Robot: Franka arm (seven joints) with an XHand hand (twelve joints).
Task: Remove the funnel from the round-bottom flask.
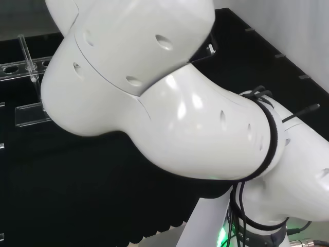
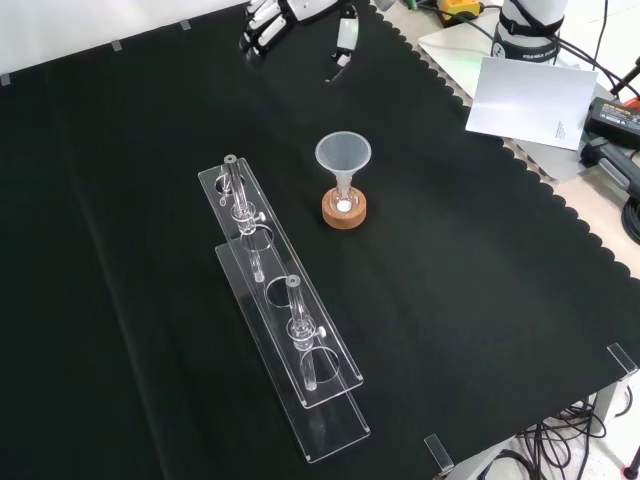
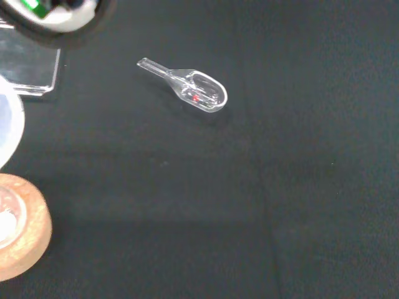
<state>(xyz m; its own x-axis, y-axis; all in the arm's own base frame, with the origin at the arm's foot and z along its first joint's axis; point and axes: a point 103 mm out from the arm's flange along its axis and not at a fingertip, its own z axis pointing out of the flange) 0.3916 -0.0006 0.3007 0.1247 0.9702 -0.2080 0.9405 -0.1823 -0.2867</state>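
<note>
Front view: clear rack (image 2: 285, 330) stands just left of funnel (image 2: 343, 156).

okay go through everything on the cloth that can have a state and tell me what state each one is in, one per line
Funnel: upright, seated in the flask's neck, untouched.
Round-bottom flask: upright on its cork ring.
Hand: at the cloth's far edge in the front view, apart from the funnel, holding nothing.
Clear scoop: lying flat on the cloth.
Clear rack: standing, glass pieces in its holes.
</note>
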